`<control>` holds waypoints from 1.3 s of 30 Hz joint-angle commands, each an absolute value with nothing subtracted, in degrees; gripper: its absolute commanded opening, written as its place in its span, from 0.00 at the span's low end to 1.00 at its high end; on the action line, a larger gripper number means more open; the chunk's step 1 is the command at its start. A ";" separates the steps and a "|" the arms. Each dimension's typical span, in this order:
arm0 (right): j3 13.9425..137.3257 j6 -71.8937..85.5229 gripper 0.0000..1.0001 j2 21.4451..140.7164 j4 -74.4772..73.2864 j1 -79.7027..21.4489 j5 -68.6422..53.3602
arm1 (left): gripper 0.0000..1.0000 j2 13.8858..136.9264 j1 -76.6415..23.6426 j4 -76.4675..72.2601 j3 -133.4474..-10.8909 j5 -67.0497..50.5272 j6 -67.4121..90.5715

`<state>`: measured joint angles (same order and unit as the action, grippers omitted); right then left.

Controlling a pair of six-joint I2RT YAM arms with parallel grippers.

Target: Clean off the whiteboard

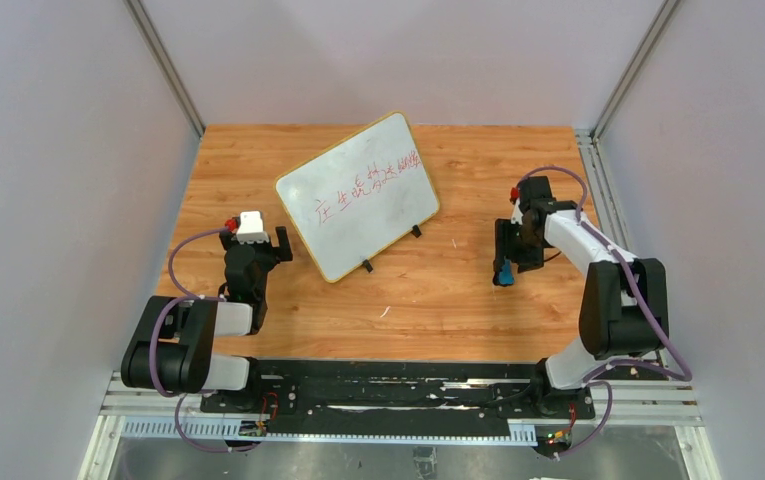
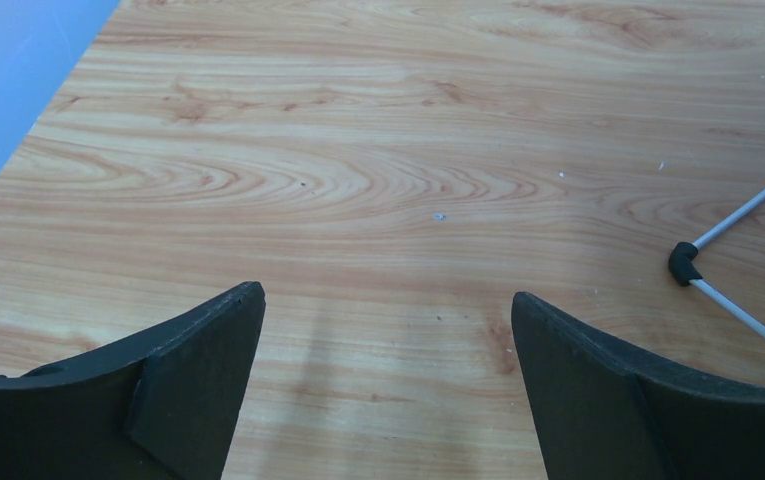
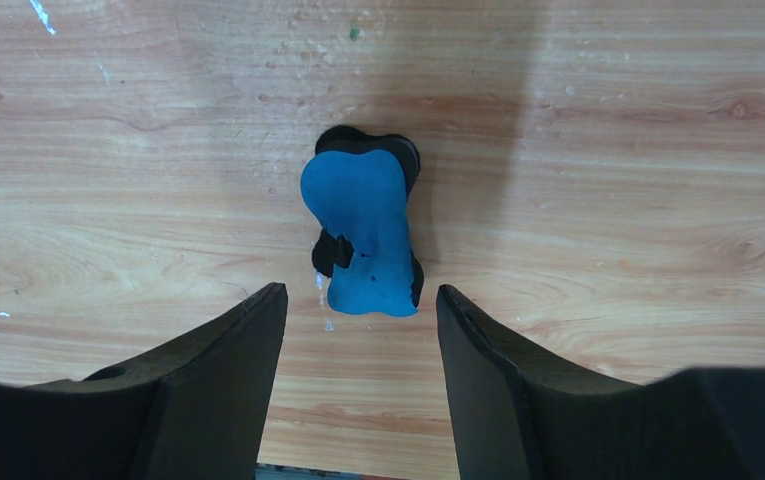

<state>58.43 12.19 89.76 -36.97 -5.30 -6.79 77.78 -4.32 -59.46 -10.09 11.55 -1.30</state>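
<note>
Right gripper [image 3: 360, 292] points down, jaws apart, holding nothing; blue eraser [image 3: 363, 230] lies on table [image 1: 438, 290] just past its tips. Right arm bent, elbow high. Left gripper [image 2: 386, 300] spread wide, arm folded low, near left. Whiteboard [image 1: 358, 195] far centre, red writing.

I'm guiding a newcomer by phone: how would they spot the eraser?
On the orange-brown wooden table, find the white, gold-rimmed whiteboard with red writing. Well to its right lies a small blue eraser block with black backing, narrowed at the middle, the only blue thing there.

Left end effector [image 2: 386, 290] splayed; right [image 3: 361, 289] likewise
</note>
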 commanded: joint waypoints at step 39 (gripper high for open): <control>56.34 12.96 0.29 94.73 -33.72 -6.38 -4.74 | 0.98 77.95 -4.57 -61.70 -10.81 12.27 -1.85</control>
